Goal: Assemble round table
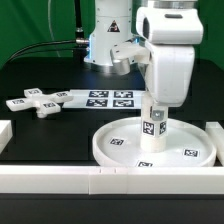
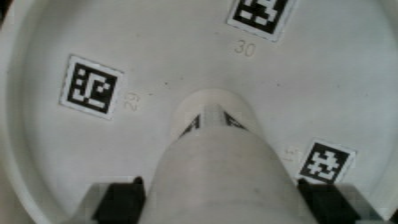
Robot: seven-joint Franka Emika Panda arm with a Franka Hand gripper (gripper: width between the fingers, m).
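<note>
Your gripper [image 1: 155, 104] is clamped on cylinder leg [image 1: 152, 128], dark pads [image 2: 121, 200] pressing either side of it. Leg upright, lower end at middle of round disc [image 1: 180, 130]; whether it is seated there, you cannot tell. Disc lies near right, just behind near border rail [image 1: 60, 180]. Cross-shaped piece [image 1: 34, 103] lies flat at left, farther back, beside marker board [image 1: 105, 98], well apart from disc.

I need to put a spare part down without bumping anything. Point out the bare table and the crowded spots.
Largest bare patch: black table, bordered by the cross-shaped piece, the marker board, the disc and the front rail. Crowded: the disc's middle, where the tool grips the upright leg.
</note>
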